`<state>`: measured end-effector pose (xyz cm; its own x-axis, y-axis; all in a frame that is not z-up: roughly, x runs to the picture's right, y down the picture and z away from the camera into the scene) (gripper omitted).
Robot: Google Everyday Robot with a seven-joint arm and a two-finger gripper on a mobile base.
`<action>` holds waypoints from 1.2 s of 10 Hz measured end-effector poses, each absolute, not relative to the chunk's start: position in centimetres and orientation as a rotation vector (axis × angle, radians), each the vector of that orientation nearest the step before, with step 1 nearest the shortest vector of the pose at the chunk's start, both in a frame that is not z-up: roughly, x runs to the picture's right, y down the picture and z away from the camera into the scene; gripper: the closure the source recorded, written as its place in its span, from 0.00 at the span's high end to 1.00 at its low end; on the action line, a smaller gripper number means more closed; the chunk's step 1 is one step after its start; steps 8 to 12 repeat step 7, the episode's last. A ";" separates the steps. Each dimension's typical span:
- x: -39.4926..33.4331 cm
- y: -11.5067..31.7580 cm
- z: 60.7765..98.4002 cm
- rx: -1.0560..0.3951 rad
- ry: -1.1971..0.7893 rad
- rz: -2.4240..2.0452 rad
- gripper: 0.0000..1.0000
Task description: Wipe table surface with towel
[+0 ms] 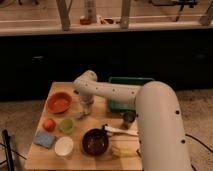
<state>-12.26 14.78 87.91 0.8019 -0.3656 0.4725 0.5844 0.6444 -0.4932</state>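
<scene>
My gripper [85, 106] hangs low over the wooden table [40, 157], just right of the orange bowl [59, 102]. My white arm [150, 115] reaches to it from the lower right. The small grey piece at the end of my arm is the gripper's fingers, or something held in them. I cannot tell whether the gripper holds anything. A blue folded cloth or sponge [45, 139] lies at the front left of the table, away from the gripper.
A green tray [125, 82] stands at the back right, partly behind my arm. On the table are a red fruit [48, 124], a green cup [66, 125], a white bowl [64, 146], a dark bowl [95, 141], a white utensil [122, 131], a dark can [129, 119] and a yellow item [122, 150].
</scene>
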 end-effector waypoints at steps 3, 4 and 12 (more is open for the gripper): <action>-12.3 18.0 85.6 -0.747 -0.374 -0.620 0.00; -11.8 18.4 85.3 -0.762 -0.368 -0.627 0.00; -8.4 18.9 84.5 -0.805 -0.321 -0.610 0.00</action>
